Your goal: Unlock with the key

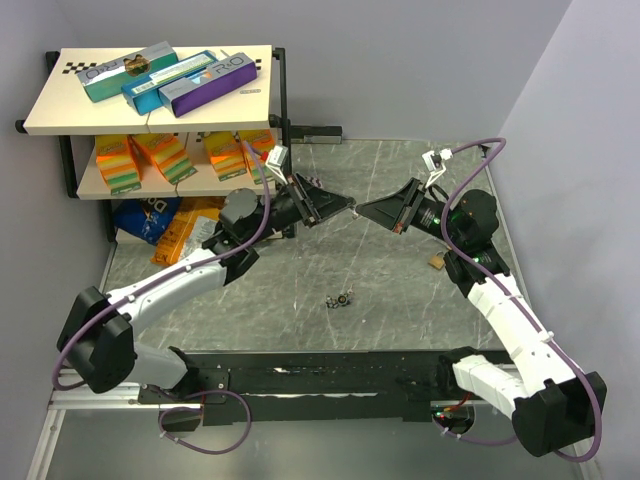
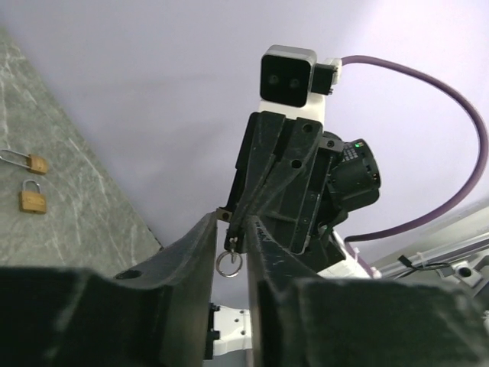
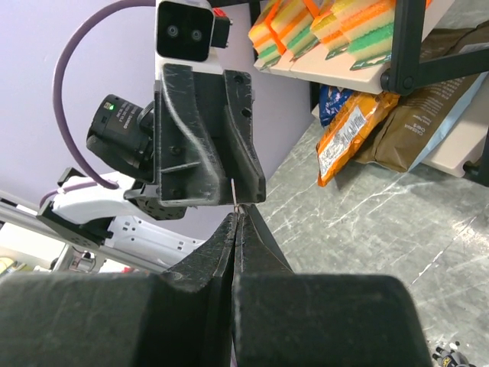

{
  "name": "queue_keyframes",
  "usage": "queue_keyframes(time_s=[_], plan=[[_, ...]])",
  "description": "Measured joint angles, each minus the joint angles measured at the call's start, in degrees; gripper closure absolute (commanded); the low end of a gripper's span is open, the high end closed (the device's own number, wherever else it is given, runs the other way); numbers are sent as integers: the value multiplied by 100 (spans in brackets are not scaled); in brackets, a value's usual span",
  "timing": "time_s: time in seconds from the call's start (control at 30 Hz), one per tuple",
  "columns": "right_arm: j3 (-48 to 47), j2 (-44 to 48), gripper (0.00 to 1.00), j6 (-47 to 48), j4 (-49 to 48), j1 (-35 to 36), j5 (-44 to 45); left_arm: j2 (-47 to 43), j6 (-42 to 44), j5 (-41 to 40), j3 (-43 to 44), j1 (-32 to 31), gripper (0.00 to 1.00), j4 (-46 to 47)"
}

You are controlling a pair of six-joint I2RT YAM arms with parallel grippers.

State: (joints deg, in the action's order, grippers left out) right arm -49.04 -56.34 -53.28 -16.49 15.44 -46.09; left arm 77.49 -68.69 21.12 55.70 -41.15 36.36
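The key [image 2: 231, 245] is pinched upright by the right gripper [image 3: 236, 218], between fingers of the left gripper [image 2: 233, 232], whose grip cannot be told.

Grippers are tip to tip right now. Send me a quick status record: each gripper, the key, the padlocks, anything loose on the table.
left gripper: raised, tip to tip with the right one, fingers either side of the key ring; grip unclear
right gripper: shut on the key
key: thin, held above the table, ring hanging from its end
brass padlocks: two, lying apart on the table, neither held
small dark metal cluster: loose on the table, possibly keys
unlocking: not yet begun
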Motion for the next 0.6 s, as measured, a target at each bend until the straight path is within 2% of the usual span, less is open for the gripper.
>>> queue_keyframes(time_s=[0.07,0.17,0.27,0.3,0.37,0.4,0.5,0.6], plan=[[-2,0,100,-4,-2,0,0,46,-4,2,48,-15,89,-42],[-2,0,100,0,7,0,2,66,-11,4,59,-20,99,-39],[-2,0,100,17,50,0,11,68,-2,2,63,-26,99,-28],[-2,0,97,28,72,0,11,68,2,4,66,-26,99,-39],[-2,-2,84,61,146,-2,0,68,31,2,68,-28,99,-90],[-2,-4,69,90,190,-26,-22,68,55,7,74,-28,99,-136],[-15,-7,49,216,363,-170,-188,68,212,81,133,0,99,-313],[-61,-42,46,350,509,-319,-514,68,337,345,195,129,99,-321]])
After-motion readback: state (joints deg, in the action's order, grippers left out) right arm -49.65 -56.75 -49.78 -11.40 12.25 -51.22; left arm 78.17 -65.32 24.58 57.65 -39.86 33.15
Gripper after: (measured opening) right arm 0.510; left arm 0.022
